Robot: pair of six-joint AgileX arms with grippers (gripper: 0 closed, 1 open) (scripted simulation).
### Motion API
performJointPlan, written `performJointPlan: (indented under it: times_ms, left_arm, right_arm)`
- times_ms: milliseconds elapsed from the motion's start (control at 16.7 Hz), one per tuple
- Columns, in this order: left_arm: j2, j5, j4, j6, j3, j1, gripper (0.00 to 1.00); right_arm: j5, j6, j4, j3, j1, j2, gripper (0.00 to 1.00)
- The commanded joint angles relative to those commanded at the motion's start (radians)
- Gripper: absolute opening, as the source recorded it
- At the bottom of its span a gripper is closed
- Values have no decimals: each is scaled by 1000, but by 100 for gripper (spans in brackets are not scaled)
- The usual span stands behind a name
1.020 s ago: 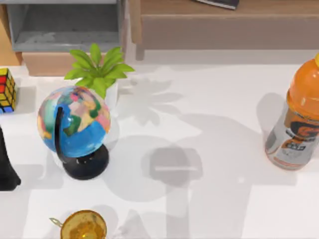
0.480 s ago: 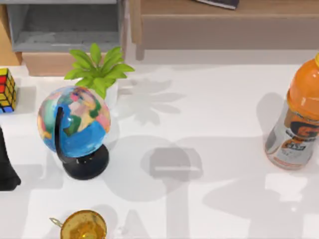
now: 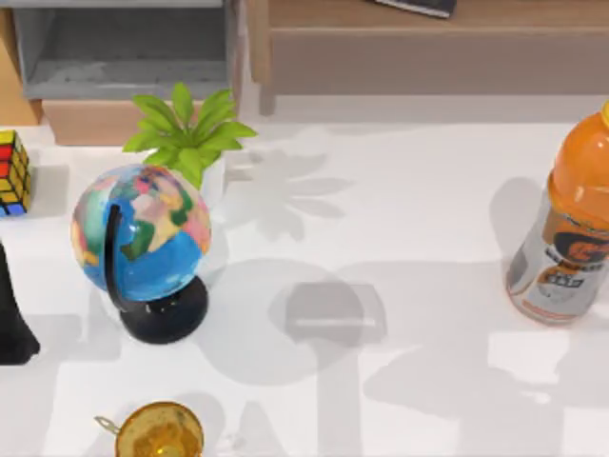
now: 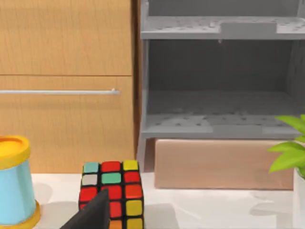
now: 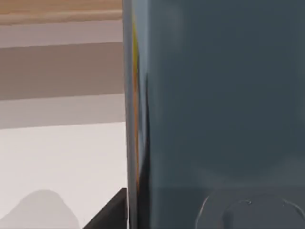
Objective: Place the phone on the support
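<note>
The phone (image 5: 214,109), dark grey and glossy with a faint round mark near one end, stands upright close before the right wrist camera. My right gripper (image 5: 157,220) is shut on it, and one black finger (image 5: 112,213) shows at the phone's edge. The support (image 3: 326,314), a pale grey rounded stand with a light slot, sits on the white table a little right of the globe (image 3: 141,231). My left gripper (image 3: 11,324) stays parked at the table's left edge, just in front of the colour cube (image 4: 112,191).
A potted plant (image 3: 190,129) stands behind the globe. An orange drink bottle (image 3: 568,228) is at the right edge and an amber cup (image 3: 160,430) at the front left. Wooden cabinets and a grey shelf (image 3: 124,48) line the back. A blue and yellow cup (image 4: 14,183) stands beside the cube.
The arm's shadow on the table's front right has spread leftward toward the support. The support, globe, bottle and left arm have stayed in place.
</note>
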Motion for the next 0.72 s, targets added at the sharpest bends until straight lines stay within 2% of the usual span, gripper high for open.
performJointPlan:
  times_ms: [720]
  left_arm:
    - [0, 0, 0, 0, 0, 0, 100]
  right_arm:
    - [28, 11, 183, 18, 48, 275, 0]
